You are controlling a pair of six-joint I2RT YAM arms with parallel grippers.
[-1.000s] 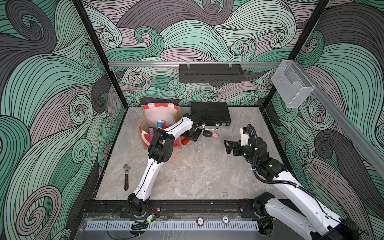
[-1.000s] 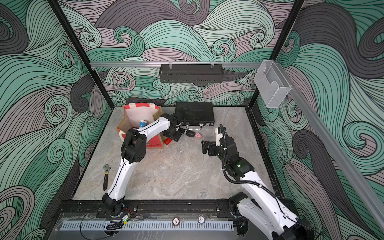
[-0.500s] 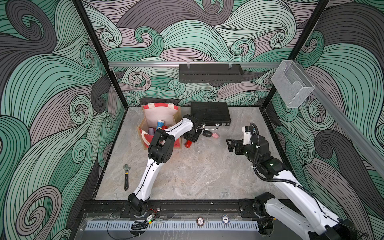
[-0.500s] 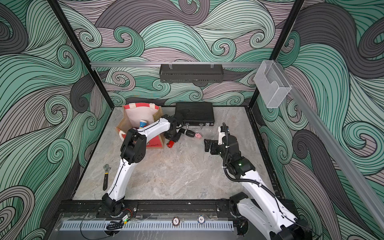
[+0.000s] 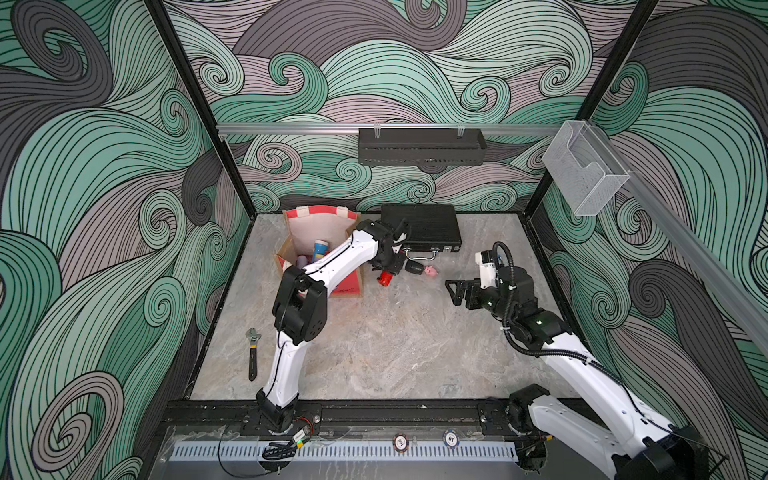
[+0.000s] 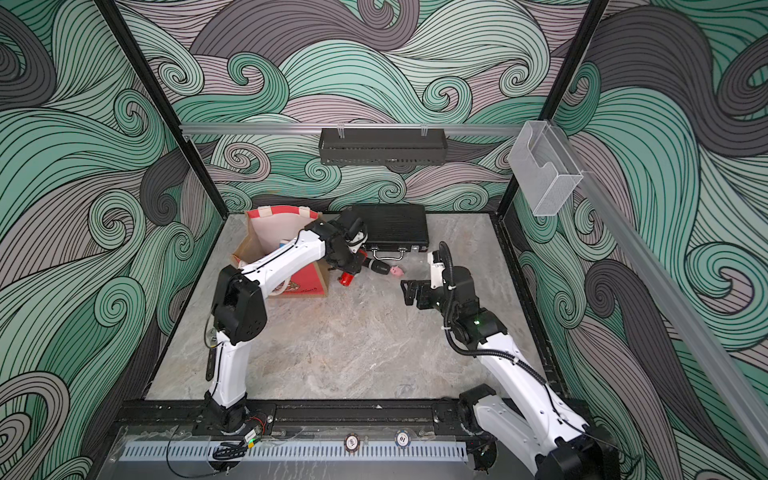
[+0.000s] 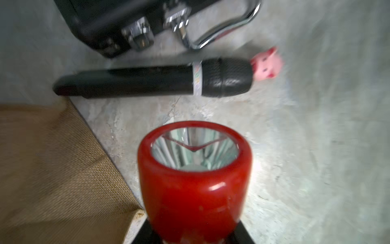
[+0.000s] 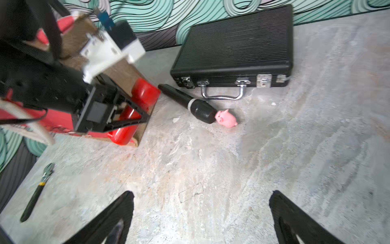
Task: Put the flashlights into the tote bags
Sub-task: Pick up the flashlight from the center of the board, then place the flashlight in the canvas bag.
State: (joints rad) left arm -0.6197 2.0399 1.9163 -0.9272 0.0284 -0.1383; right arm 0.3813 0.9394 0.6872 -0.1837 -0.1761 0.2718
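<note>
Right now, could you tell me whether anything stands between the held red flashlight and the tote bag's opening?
Only the tote bag's own brown side wall beside the red flashlight in the left pincer; the black microphone lies on its other side.

Both top views hang high above the front rail and tilt down toward the back wall. They are far enough off to hold the whole table, with the arm bases along the lower edge of the frame. They share almost everything, and the black case sits just above centre in both top views. The left wrist camera rides very near a red flashlight and faces past it to the microphone, the pink pig and the case. The right wrist camera stands farther back, looking toward the back wall over the right gripper, and it shares those four things.
</note>
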